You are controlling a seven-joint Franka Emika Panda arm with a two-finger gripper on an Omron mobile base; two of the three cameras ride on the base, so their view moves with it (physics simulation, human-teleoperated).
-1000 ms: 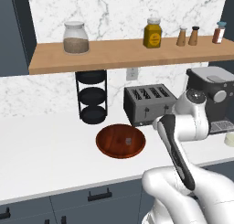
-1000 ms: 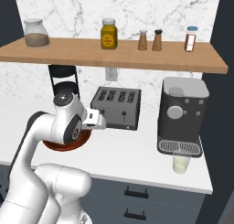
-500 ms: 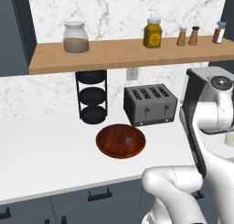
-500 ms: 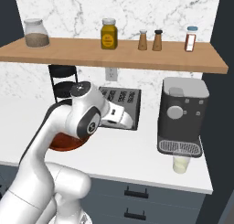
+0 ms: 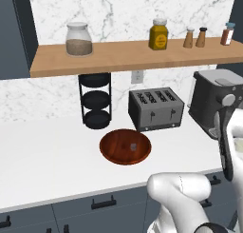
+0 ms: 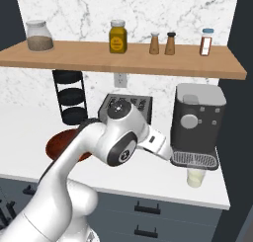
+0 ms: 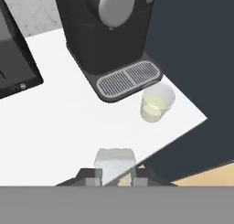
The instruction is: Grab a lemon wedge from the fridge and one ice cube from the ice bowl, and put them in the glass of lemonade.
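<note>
Between my gripper's (image 7: 115, 180) two dark tips sits a pale translucent ice cube (image 7: 115, 161), and the jaws are shut on it. In the hand view the glass of lemonade (image 7: 156, 103) stands ahead and to the right of the cube, on the white counter by the coffee machine's drip tray. In the right base view my hand (image 6: 157, 144) hangs over the counter, left of the glass of lemonade (image 6: 196, 177). The reddish-brown ice bowl (image 5: 126, 146) lies behind, with another ice cube (image 5: 133, 145) in it. The fridge and the lemon wedge are out of view.
The black coffee machine (image 6: 197, 118) rises right behind the glass. A grey toaster (image 5: 156, 108) and a black three-tier rack (image 5: 96, 100) stand at the back wall. The counter's (image 7: 87, 127) edge runs close to the glass. A wooden shelf (image 5: 123, 56) with jars hangs overhead.
My arm has swung right, from above the ice bowl across the counter toward the coffee machine and the glass, with the ice cube in the gripper.
</note>
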